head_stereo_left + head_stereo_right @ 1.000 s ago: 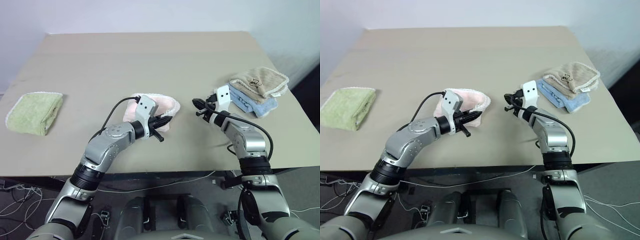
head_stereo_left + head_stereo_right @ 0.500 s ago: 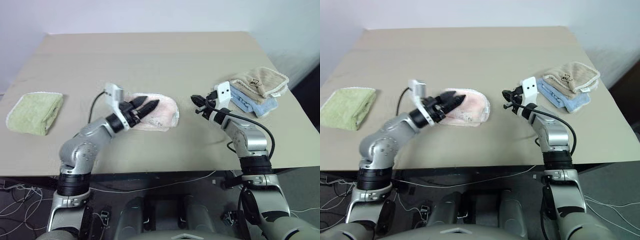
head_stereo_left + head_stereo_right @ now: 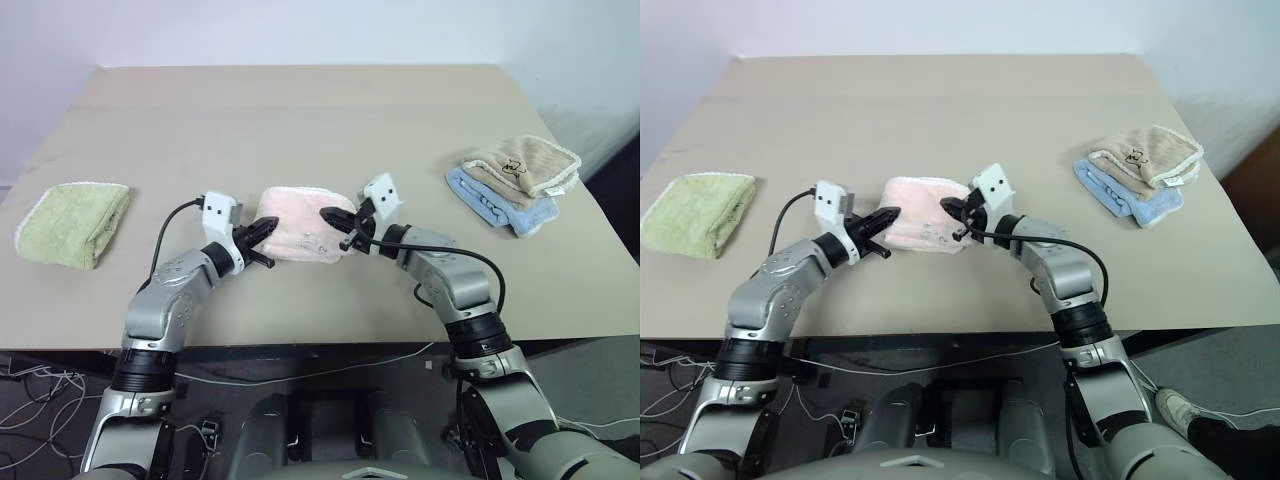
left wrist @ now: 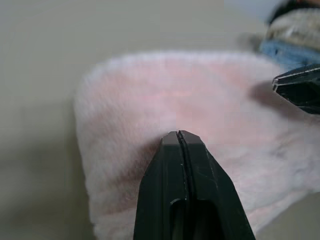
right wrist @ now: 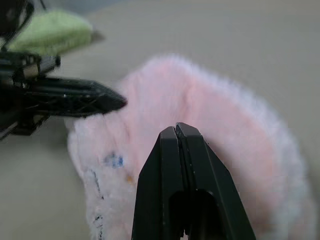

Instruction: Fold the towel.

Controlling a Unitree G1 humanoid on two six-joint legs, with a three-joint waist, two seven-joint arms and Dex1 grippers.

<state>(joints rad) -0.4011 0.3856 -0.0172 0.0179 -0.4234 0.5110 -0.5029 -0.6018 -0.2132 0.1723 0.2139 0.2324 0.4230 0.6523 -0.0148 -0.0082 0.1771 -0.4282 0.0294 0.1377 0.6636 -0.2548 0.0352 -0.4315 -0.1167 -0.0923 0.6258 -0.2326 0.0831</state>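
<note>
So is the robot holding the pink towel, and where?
No. Both the left end effector and the right end effector are shut with nothing between the fingers. Their tips point at opposite ends of the folded towel on the table.

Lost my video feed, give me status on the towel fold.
Left gripper shut, tip at the pink towel's left end. Right gripper shut, tip at its right end. Towel lies folded on the table. Nothing in the way.
</note>
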